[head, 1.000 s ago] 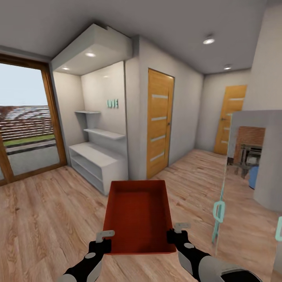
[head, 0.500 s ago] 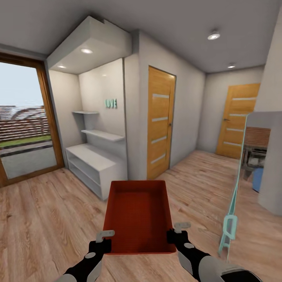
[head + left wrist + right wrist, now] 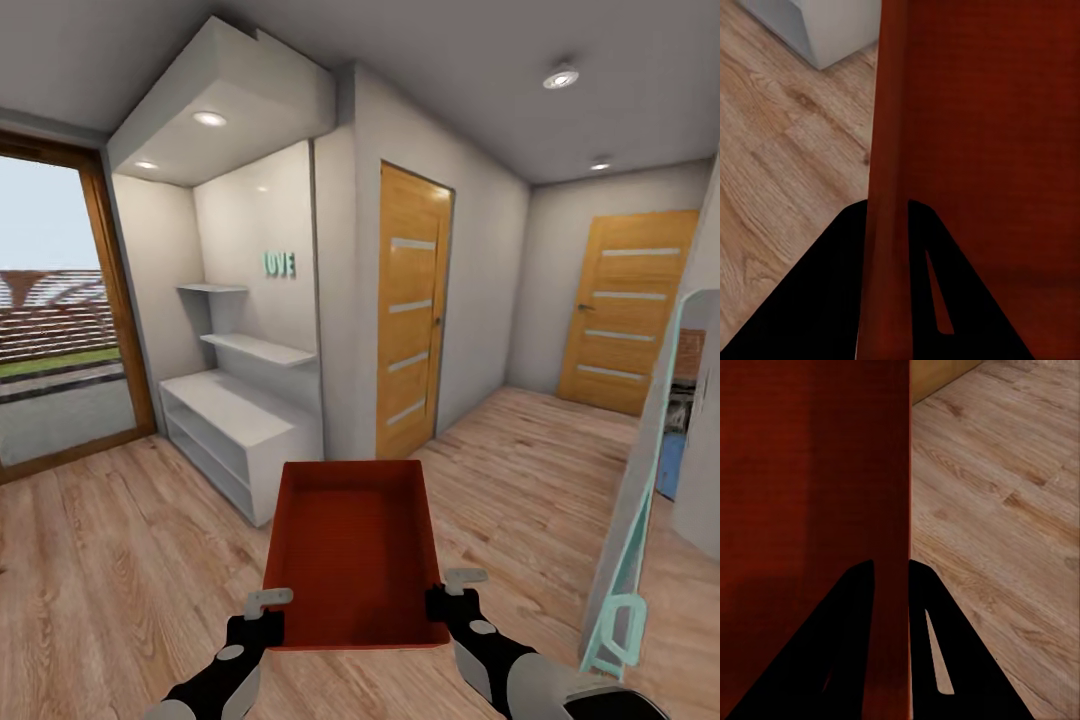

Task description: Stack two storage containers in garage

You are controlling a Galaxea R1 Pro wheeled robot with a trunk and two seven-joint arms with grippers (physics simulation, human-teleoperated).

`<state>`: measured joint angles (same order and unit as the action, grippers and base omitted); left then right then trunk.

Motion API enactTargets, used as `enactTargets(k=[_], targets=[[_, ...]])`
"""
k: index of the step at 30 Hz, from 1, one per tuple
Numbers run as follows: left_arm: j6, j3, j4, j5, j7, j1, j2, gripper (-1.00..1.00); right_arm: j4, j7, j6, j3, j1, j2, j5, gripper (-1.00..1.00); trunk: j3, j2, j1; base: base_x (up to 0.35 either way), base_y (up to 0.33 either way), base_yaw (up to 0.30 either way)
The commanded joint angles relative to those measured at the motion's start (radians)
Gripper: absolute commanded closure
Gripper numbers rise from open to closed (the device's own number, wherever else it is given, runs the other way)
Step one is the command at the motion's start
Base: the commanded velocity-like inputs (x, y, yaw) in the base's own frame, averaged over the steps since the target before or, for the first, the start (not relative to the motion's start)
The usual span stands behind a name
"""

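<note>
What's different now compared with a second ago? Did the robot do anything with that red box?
Only the view has shifted: the robot is turning or rolling, so the far door has spread toward the right edge of the picture and the window toward the left edge. The storage container sits just as before, its side walls pinched by the left gripper and right gripper.

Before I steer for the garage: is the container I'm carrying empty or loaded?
Empty: the head view looks straight into the storage container and shows only its bare red floor.
</note>
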<state>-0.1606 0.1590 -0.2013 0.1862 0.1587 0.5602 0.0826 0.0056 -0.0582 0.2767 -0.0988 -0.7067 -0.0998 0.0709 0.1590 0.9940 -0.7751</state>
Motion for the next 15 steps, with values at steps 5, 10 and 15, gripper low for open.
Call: enactTargets(k=[5,10,15], targets=[[-0.012,0.004,-0.013,-0.002,0.008,0.001,0.000,1.00,0.004,0.002,0.001,0.014,0.000,0.000,0.002,1.00,0.001,0.001,-0.001,0.321,0.015,-0.012],[-0.011,0.004,-0.013,-0.002,0.008,0.001,0.000,1.00,0.004,0.002,0.001,0.014,0.000,0.000,0.005,1.00,0.002,0.001,-0.001,0.321,0.101,-0.182],[-0.011,0.004,-0.013,-0.002,0.008,0.001,0.001,1.00,0.004,0.001,0.001,0.014,0.000,-0.001,0.006,1.00,0.004,0.001,-0.001,0.321,0.140,-0.259]])
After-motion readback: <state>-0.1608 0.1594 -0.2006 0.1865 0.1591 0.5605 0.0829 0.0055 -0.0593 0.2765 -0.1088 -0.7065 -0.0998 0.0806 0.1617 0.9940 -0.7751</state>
